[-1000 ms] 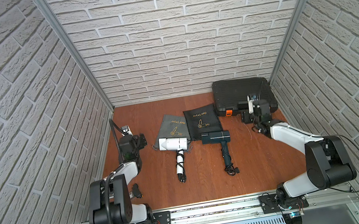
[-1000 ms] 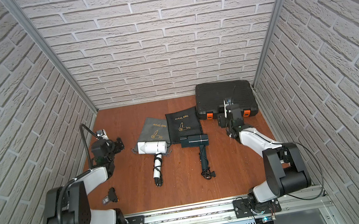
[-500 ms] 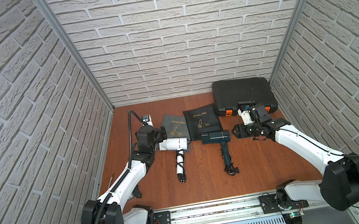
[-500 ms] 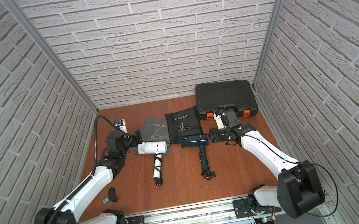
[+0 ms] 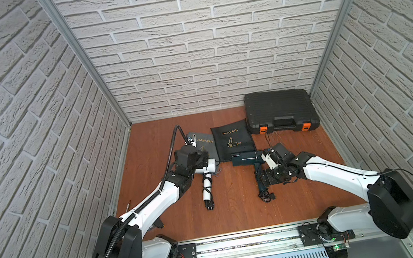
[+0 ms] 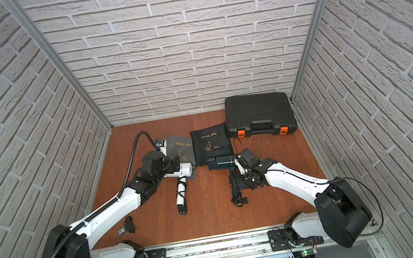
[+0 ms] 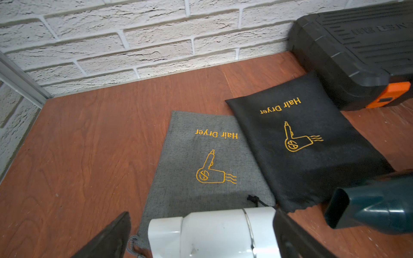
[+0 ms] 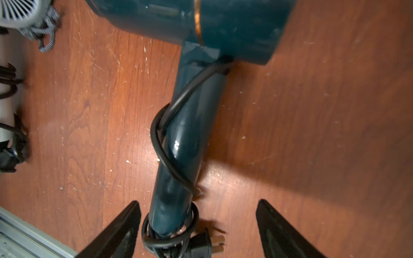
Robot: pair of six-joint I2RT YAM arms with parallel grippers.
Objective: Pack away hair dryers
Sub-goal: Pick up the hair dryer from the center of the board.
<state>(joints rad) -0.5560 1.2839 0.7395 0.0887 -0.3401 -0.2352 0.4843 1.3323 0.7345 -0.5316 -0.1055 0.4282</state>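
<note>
Both arms are out over the wooden desk, each one hovering at a dryer. The left gripper has its jaws spread wide, one on either side of the white hair dryer's barrel. In the left wrist view there is a clear gap between one finger and the nozzle end, so it grips nothing. That white dryer lies flat on the desk, its barrel on the open end of the grey bag and its cord-wrapped handle pointing toward the robot's base. Just beside the grey bag lies the black bag, and both carry "Hair Dryer" in gold lettering. The teal hair dryer lies at the black bag's mouth, also flat, handle toward the base. Over there the right gripper is down low around the bottom of the teal handle with its jaws parted wide. Bare desk shows between each finger and the handle, so nothing is held. The black cord winds down the handle to the plug at its foot. At the back right corner the black case with orange latches sits closed against the brick wall, well apart from both grippers.
</note>
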